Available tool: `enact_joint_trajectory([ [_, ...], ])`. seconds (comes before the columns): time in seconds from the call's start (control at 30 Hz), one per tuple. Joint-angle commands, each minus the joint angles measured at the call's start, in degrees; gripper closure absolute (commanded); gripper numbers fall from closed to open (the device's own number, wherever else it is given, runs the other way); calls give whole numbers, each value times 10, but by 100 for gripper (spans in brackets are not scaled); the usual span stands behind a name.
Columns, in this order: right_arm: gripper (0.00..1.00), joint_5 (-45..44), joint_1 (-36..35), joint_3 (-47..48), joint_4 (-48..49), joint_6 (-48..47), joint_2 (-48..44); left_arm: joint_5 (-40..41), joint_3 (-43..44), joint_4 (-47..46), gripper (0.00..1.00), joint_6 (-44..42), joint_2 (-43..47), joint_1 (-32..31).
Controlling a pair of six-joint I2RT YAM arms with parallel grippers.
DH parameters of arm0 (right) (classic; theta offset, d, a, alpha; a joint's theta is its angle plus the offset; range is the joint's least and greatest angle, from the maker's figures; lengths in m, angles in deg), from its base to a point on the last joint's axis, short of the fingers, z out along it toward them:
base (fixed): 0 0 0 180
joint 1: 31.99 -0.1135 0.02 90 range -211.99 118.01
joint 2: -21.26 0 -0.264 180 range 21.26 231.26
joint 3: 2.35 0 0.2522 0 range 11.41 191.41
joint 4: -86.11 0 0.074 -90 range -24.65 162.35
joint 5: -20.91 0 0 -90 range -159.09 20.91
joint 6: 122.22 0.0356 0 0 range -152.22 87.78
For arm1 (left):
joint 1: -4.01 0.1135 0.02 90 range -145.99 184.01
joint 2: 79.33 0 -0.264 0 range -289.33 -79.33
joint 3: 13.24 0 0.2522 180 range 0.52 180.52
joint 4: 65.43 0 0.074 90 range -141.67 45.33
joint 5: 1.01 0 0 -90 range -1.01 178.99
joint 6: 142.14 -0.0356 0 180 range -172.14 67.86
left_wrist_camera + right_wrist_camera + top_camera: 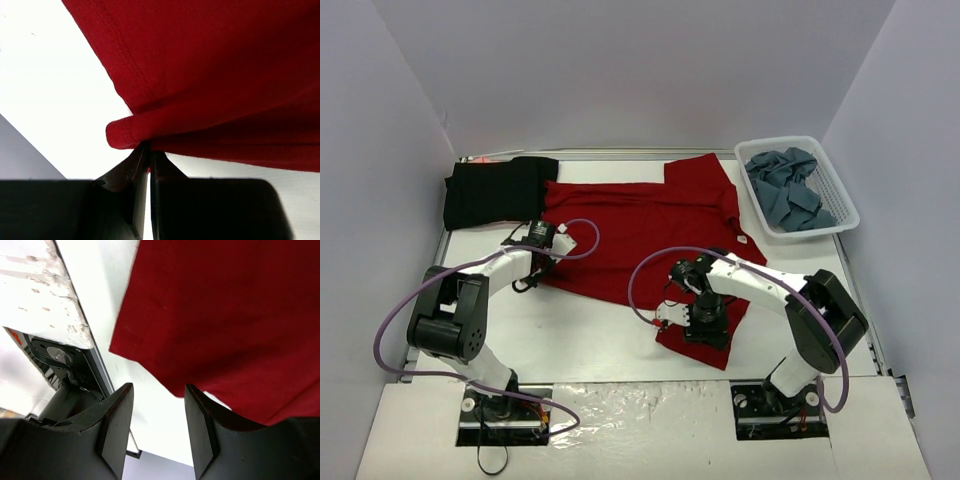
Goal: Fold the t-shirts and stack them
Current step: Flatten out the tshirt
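Dark red t-shirt [650, 225] lies spread left of the white lattice basket [842, 200]. We cannot read its pale collar tag [746, 239]. Left gripper [148, 155] is clamped on its hem. Right gripper [159, 407] stands part open at its near corner, and we cannot tell whether it touches cloth.

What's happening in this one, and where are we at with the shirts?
The left claw is pinched shut on the left edge of the dark red cloth t-shirt, which is spread on the white table. The right claw hangs over the shirt's near right corner, jaws apart, nothing clamped. A folded black cloth t-shirt lies at the far left. Crumpled slate blue-grey t-shirts sit in the white plastic lattice basket at far right.
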Motion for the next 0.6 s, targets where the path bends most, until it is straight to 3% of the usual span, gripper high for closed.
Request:
enact_joint_trajectory([
  [0.0,59,-6,-12,10,-33,10,27,3,12,-1,98,9,8,5],
  [0.57,46,-22,37,83,48,6,163,24,23,-10,98,3,17,15],
])
